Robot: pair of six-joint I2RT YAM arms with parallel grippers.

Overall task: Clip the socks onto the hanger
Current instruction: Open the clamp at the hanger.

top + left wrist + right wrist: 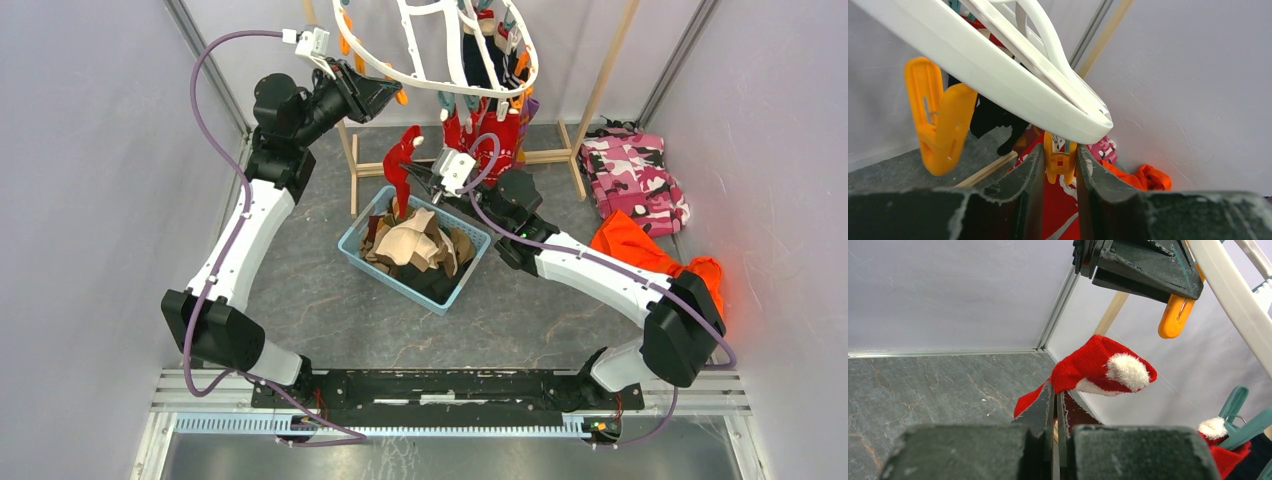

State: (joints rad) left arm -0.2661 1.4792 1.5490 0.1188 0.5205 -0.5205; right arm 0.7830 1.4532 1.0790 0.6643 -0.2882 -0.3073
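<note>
Up at the near rim of the one white oval hanger (420,82): the left hand (392,97), fingers (1034,172) pressed onto both sides of one orange clip (1060,156) and pinching it. Beside that, on the same rim, a second orange clip (940,120), free of the hand; two orange clips in all in the left wrist view. Lower and toward the middle, the right hand (1054,395), fingers squeezed nearly together on one red sock (1093,365) with a white pompom at its tip, held in the air over the far corner of the single blue basket (352,250) and below the hanger. In the basket, a pile of socks (415,245), beige, brown and dark, too tangled to count. Already on the hanger's right side, hung socks (490,130): red ones with white patterns and at least one dark one, exact number unclear from above; from the right wrist, one of them, red with a white pompom, next to at least two teal clips (1235,402). Behind, one wooden pole rack (603,85). On the grey surface (300,290) to the right, one pink camouflage garment (635,170) and one plain orange cloth (640,245), just beside each other.
</note>
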